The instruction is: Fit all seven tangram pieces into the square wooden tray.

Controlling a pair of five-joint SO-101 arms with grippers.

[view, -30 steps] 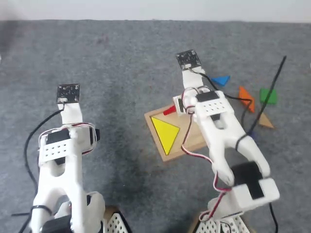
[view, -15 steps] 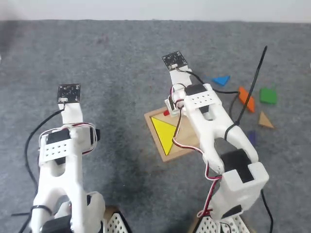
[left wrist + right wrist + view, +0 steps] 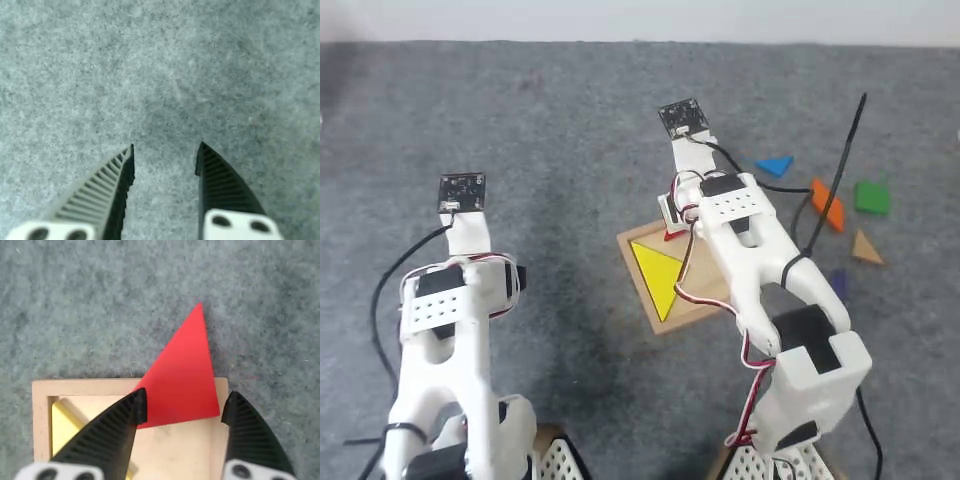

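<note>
A grey felt-like counter [image 3: 570, 120] carries everything, and two white arms stand side by side at its near edge. The left arm [image 3: 445, 330] is over bare counter well away from the pieces. Its tool [image 3: 166, 146] is parted to a moderate gap with nothing between the jaws and only grey surface below. The right arm [image 3: 770, 280] stretches out over the one square wooden tray [image 3: 660, 322], which sits turned at an angle near the middle of the counter. The right tool [image 3: 187, 394] is spread wide and straddles the red triangle [image 3: 185, 370], with one jaw at each end of its nearest edge. That triangle lies across the tray's far rim [image 3: 42, 390], partly over the tray floor and partly out over the counter, its far point aimed away from the tray. One large yellow triangle [image 3: 660, 272] lies flat inside the tray against its left side. Seven pieces can be counted, one of each colour. The yellow is in the tray and the red [image 3: 672, 234] is at its rim. Five are loose on the counter to the right of the arm: an orange piece [image 3: 827, 203], a green piece [image 3: 872, 196], a blue triangle [image 3: 775, 165], a tan triangle [image 3: 864, 247] and a small purple piece [image 3: 837, 283] half hidden beside the arm.
</note>
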